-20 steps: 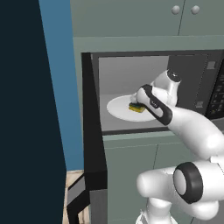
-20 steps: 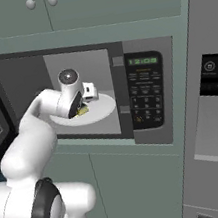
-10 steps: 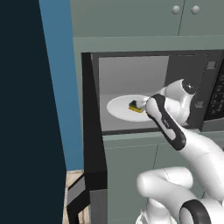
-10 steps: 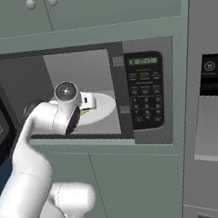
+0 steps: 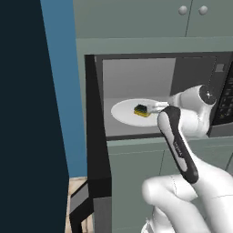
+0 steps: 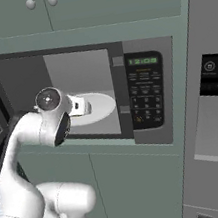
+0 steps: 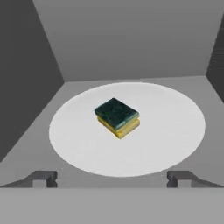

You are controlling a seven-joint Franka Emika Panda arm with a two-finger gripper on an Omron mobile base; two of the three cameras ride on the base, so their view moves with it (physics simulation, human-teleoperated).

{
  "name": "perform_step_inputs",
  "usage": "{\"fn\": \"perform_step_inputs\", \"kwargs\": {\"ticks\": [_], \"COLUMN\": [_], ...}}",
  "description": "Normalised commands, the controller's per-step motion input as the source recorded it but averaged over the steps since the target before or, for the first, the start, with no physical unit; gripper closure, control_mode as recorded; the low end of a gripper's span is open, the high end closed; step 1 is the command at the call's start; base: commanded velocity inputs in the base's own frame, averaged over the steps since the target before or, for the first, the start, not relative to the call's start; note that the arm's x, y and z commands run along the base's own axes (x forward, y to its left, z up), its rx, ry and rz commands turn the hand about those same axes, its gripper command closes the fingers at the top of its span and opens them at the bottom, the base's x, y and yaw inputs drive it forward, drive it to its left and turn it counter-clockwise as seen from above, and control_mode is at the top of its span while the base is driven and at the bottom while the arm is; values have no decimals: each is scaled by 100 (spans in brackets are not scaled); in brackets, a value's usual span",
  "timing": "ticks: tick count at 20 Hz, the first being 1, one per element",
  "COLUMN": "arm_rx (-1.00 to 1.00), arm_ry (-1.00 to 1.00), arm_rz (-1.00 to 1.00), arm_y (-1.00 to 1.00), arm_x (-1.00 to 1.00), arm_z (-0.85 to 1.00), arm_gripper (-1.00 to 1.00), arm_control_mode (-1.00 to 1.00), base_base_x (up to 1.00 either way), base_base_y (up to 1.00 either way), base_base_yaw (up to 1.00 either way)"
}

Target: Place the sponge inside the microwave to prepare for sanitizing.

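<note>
A small yellow sponge with a dark green top (image 7: pixel 117 118) lies on the round white plate (image 7: pixel 175 131) inside the black-fronted microwave (image 6: pixel 150 98). The pincer (image 7: pixel 112 178) stands wide, empty, just short of the plate. The right base view shows the keypad's green display (image 6: pixel 142 61), its digits reading a little past twelve.

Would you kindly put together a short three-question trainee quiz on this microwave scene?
1. True or false: the sponge lies on the round white plate inside the microwave.
2. The fingers of the gripper are: A) shut on the sponge, B) open and apart from it, C) touching the keypad.
3. Fill in: the microwave door stands ____.

Key: 1 true; 2 B; 3 open.
</note>
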Motion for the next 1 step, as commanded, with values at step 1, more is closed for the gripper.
{"fn": "perform_step_inputs", "kwargs": {"ticks": [1], "arm_rx": [0], "arm_ry": [0], "arm_rz": [-15], "arm_y": [-8], "arm_x": [-62], "arm_z": [38], "arm_gripper": [-100], "arm_control_mode": [-100], "base_base_x": [0], "base_base_y": [0], "base_base_yaw": [0]}}
